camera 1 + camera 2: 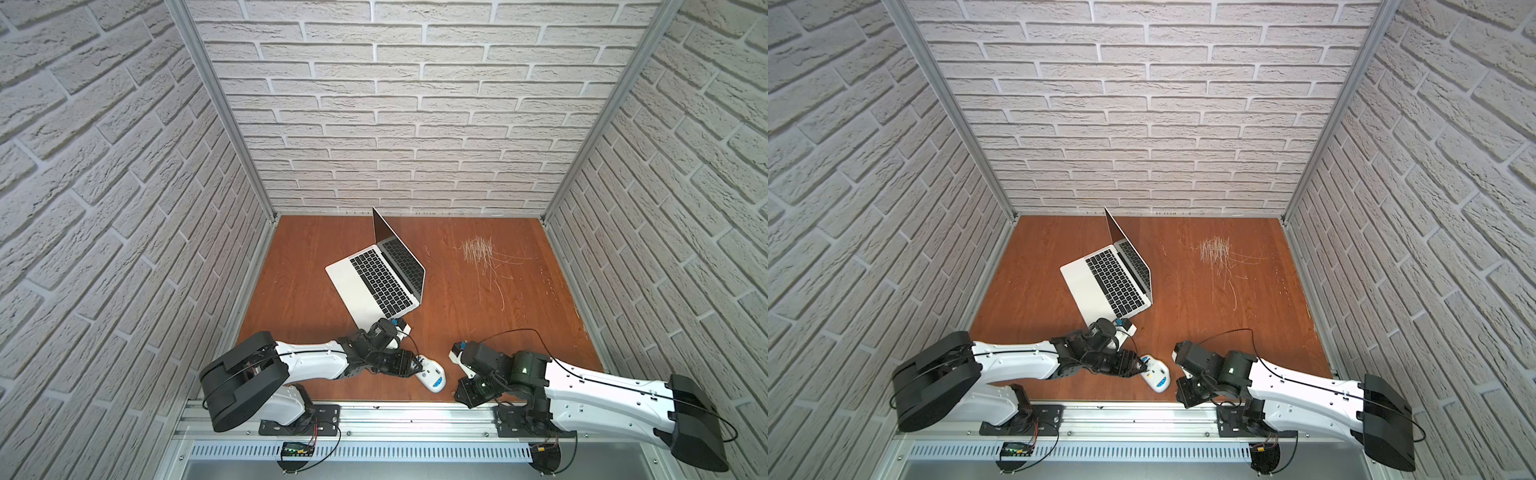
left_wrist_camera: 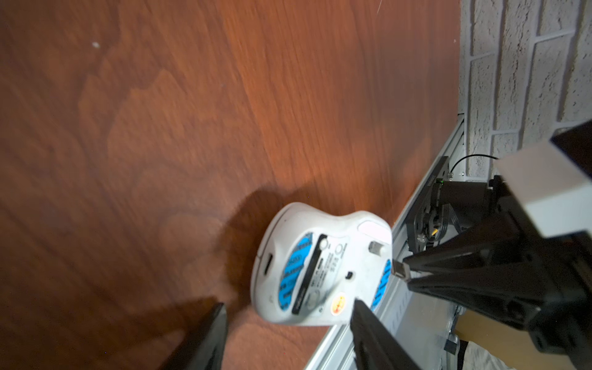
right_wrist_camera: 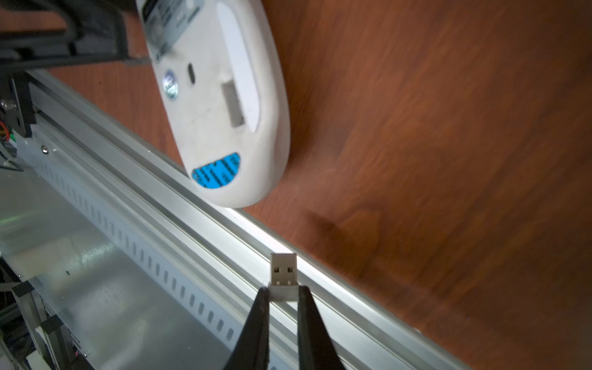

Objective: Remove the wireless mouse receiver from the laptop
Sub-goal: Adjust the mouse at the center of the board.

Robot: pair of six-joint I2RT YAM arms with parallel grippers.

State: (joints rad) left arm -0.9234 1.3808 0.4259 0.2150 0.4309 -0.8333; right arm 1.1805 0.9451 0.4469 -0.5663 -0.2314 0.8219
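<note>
The silver laptop (image 1: 361, 286) (image 1: 1088, 286) stands open mid-table, screen up. The wireless mouse receiver (image 3: 283, 272) (image 2: 399, 270), a small silver USB nub, is out of the laptop and pinched by its cap in my right gripper (image 3: 283, 290), which is shut on it above the front rail. A white mouse (image 1: 432, 376) (image 2: 320, 266) lies belly up by the front edge. My left gripper (image 2: 288, 302) (image 1: 419, 366) is open at the mouse's near end. One finger (image 2: 365, 323) overlaps the mouse's edge and the other stands clear of it.
An aluminium rail (image 1: 395, 415) (image 3: 192, 230) runs along the table's front edge, just below the mouse and both grippers. Brick-pattern walls enclose the other three sides. A scratched patch (image 1: 478, 249) marks the wood at the back right.
</note>
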